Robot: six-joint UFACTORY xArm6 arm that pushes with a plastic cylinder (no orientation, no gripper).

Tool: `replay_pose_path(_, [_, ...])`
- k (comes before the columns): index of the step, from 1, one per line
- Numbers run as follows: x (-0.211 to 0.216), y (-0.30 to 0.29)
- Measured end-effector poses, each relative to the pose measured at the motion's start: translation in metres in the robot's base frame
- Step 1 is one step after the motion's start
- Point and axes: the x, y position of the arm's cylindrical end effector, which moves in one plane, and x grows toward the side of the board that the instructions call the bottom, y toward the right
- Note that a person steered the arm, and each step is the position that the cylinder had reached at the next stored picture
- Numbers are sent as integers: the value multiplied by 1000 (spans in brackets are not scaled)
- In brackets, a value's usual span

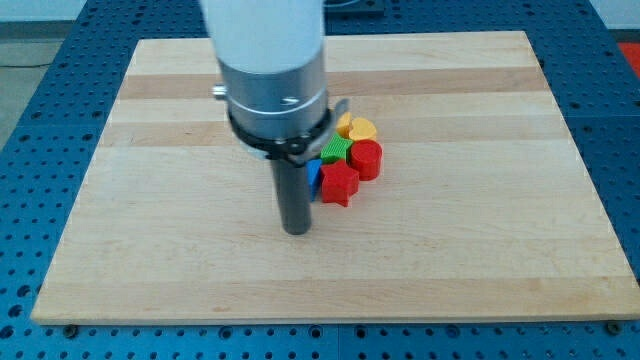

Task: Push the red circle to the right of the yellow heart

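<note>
The red circle [367, 158] lies just below the yellow heart [361, 129], touching it, in a tight cluster right of the board's middle. A red star [339, 184] sits below-left of the red circle, and a green block [334, 152] lies between them and the arm. A blue block [314, 176] is mostly hidden behind my rod. A second yellow block [345, 121] peeks out behind the heart. My tip [296, 230] rests on the board to the lower left of the cluster, just left of the red star.
The wooden board [150, 200] lies on a blue perforated table [620, 120]. The arm's white and grey body [270, 70] hides part of the board's upper middle.
</note>
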Motion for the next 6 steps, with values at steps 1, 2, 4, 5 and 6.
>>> replay_pose_path(1, [-7,38])
replay_pose_path(2, [-9,73])
replay_pose_path(4, [-20,38])
replay_pose_path(5, [-50,39])
replay_pose_path(6, [-79,72])
